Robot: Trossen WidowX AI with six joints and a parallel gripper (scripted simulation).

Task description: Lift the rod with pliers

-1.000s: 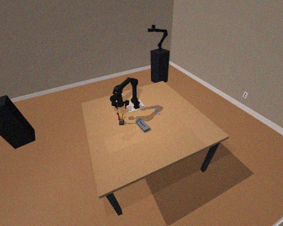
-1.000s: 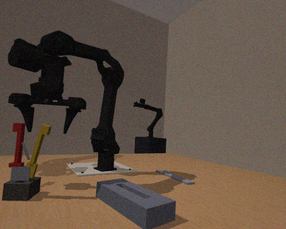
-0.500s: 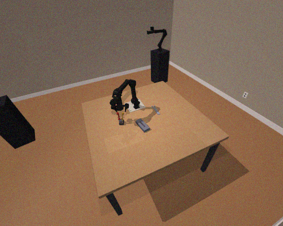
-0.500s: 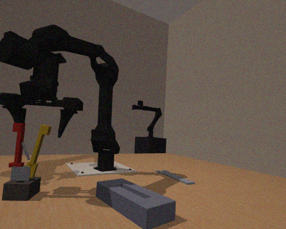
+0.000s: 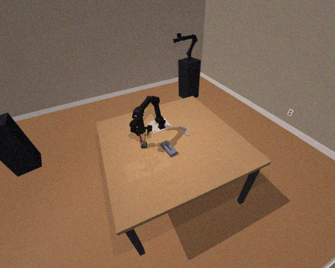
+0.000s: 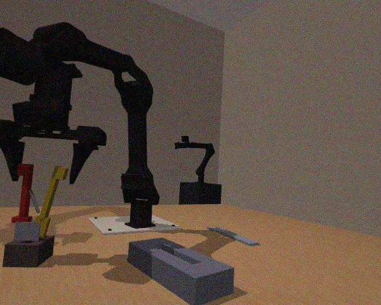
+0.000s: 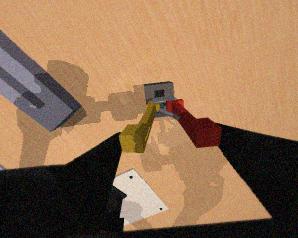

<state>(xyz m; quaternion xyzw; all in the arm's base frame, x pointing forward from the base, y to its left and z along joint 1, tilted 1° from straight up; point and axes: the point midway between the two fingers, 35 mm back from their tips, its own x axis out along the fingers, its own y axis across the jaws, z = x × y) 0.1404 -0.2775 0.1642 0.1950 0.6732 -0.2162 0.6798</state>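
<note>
Near the counter's (image 5: 167, 178) (image 6: 95, 285) (image 7: 248, 59) left edge in the top view, the locking pliers (image 5: 144, 138) (image 6: 49, 200) (image 7: 150, 116) stand handles-up in their holster (image 5: 143, 145) (image 6: 20, 256) (image 7: 151, 92), long axis roughly upright. The claw (image 5: 143, 133) (image 6: 42, 182) (image 7: 165, 131), released wide and empty, hangs above, its fingertips around handle-top height; closing should squeeze both handles.

Robotics lab: 2 pedestal-mounted machines (image 5: 188, 77) (image 5: 14, 144).

Matte black from shoulder to fingertips!

And what a dark machine this is, folks: chunky angular housings above the pincer (image 6: 44, 182) (image 7: 170, 141), a slimmer squared column beyond, rounded joints between! Below the pincer's wide crossbar, two tapering, pointed black fingers! And behind the pincer, a flat white base plate (image 5: 153, 129) (image 6: 100, 226) (image 7: 139, 180) dotted with dark screws!
</note>
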